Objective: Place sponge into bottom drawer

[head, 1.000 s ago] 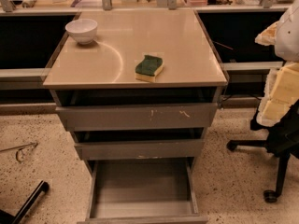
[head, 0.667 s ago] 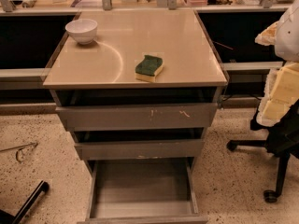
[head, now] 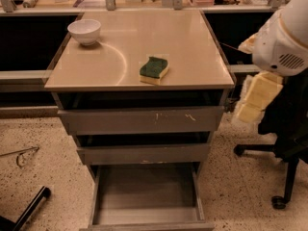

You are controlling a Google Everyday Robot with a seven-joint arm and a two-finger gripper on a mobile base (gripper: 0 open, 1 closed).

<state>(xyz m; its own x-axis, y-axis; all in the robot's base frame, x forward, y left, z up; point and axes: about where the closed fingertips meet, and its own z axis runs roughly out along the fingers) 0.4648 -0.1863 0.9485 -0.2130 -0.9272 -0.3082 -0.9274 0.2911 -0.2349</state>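
Observation:
The sponge (head: 154, 70), dark green on yellow foam, lies flat on the tan cabinet top (head: 183, 42), right of centre and near the front edge. The bottom drawer (head: 147, 191) is pulled out and its shallow grey tray holds nothing. My gripper (head: 256, 98), pale yellow under the white arm (head: 284, 37), hangs at the right side of the cabinet. It is well above the level of the cabinet top, well apart from the sponge, and holds nothing that I can see.
A white bowl (head: 84, 31) stands at the back left of the top. The scratched top drawer (head: 142, 121) and the middle drawer (head: 143, 153) stick out slightly. A black office chair (head: 288, 143) stands at the right. A dark bar (head: 29, 210) lies on the floor at left.
My arm and gripper have moved a little to the left, closer to the cabinet's right side. The sponge, bowl and drawers have not moved.

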